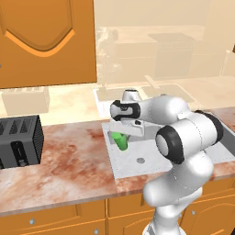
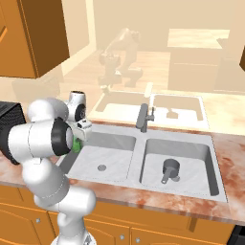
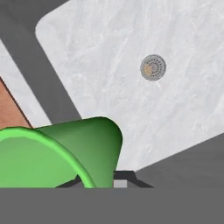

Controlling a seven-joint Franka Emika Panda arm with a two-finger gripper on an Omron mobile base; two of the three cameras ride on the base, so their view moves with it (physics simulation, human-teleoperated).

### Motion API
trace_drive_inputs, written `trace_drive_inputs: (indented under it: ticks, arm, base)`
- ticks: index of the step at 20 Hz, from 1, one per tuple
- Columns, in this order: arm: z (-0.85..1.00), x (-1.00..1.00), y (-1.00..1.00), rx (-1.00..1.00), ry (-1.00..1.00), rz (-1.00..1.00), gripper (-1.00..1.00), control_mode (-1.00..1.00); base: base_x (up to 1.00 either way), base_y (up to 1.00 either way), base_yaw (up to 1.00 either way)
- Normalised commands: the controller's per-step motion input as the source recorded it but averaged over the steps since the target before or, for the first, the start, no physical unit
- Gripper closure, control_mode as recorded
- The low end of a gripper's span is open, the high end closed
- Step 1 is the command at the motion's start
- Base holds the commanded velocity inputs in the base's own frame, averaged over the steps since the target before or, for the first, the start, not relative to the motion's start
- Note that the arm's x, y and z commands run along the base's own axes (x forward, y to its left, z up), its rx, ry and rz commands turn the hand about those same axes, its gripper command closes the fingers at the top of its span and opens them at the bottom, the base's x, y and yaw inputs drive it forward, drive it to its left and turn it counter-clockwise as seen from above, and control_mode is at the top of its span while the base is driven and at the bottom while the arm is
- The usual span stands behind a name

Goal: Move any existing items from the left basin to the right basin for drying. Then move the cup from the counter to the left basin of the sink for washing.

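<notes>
Cup gripped in pincer (above left basin)

Marbled counter carries black toaster, well left of the jaws; sink set in it, left basin under jaws, pot in right basin

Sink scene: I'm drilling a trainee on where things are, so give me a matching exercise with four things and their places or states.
Things:
1. cup
2. pot
3. toaster
4. faucet

Places or states:
A. between the two basins
B. on the counter, left of the sink
C. in the right basin
D. held in the gripper over the left basin

Pairs: 1-D, 2-C, 3-B, 4-A
</notes>
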Motion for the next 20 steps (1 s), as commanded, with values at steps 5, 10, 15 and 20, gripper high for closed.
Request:
trace_drive_inputs:
  ticks: [5, 10, 15, 20]
  arm:
    - [-0.19, 0.00, -0.58, 0.06, -0.05, -0.01, 1.00, -1.00]
    - [-0.37, 0.00, -0.32, 0.05, -0.07, 0.00, 1.00, -1.00]
    - [-0.44, 0.04, -0.19, 0.05, -0.01, 0.00, 1.00, -1.00]
    - [-0.38, 0.12, -0.13, 0.07, 0.00, 0.00, 1.00, -1.00]
  base:
    - [0.00, 0.00, 0.00]
    - [0.00, 0.00, 0.00]
    - [0.00, 0.00, 0.00]
    - [0.00, 0.00, 0.00]
